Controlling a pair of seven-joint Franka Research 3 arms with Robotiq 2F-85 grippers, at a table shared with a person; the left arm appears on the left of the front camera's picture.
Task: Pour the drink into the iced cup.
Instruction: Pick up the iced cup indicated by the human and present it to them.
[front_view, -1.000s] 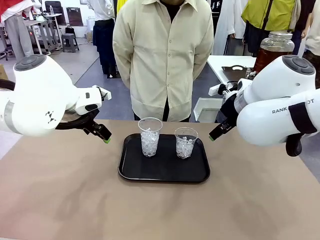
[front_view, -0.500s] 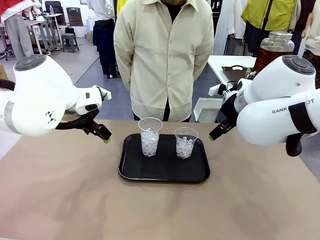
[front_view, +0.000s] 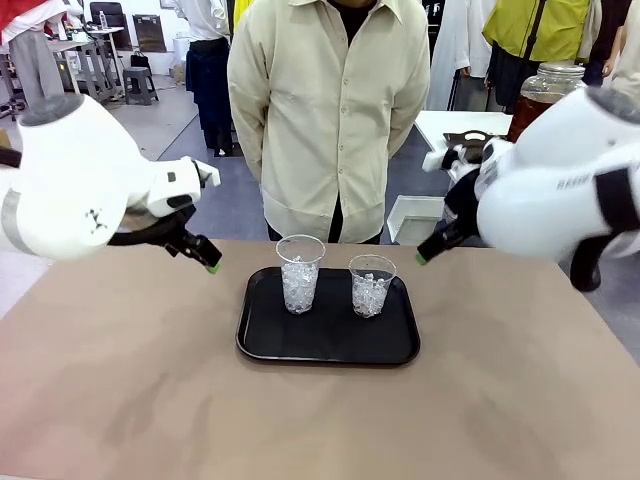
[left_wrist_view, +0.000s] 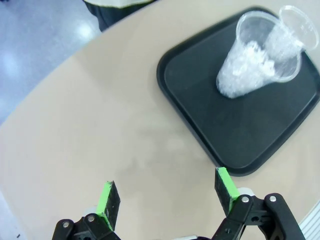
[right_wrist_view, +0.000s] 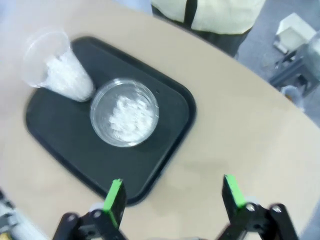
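Clear ice-filled cups (front_view: 300, 275) (front_view: 371, 288) stand on a black tray (front_view: 330, 342); left end effector (left_wrist_view: 165, 189) and right end effector (right_wrist_view: 173, 191) gape.

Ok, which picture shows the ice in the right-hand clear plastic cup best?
The right wrist view: it looks down into the right-hand clear plastic cup onto the ice. The front view gives its side; the left wrist view has it partly behind the other cup.

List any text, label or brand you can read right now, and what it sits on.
Right arm: dark lettering on the casing, blurred, unreadable.
Left arm: small dark logo mark, too small to read.
Left cup, right cup, tray, jar: no print visible.
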